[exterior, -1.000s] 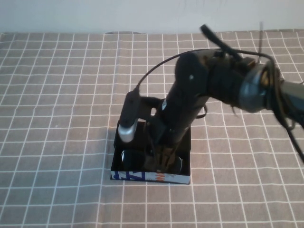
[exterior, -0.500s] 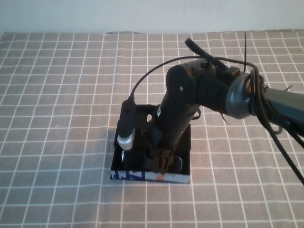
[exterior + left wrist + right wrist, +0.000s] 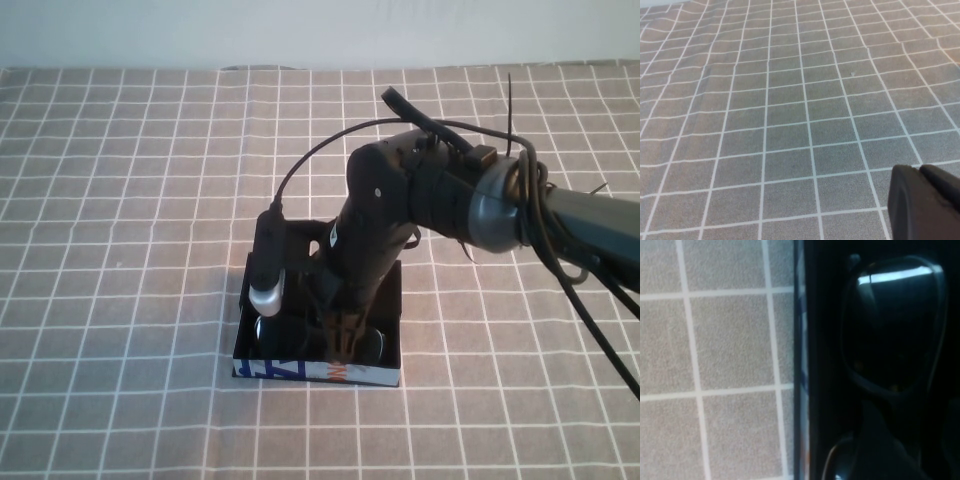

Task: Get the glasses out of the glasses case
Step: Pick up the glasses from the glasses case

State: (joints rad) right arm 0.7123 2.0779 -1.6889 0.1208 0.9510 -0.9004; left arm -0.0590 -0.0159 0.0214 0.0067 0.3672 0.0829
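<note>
The right tool (image 3: 345, 335) reaches down into the open glasses case (image 3: 318, 372), which sits on the table (image 3: 120, 200). The glasses (image 3: 892, 325) lie inside the case directly under this tool; whether it grips them cannot be told. The left tool (image 3: 925, 202) hangs over bare checked cloth, its fingers (image 3: 907, 200) pressed together, holding nothing.
</note>
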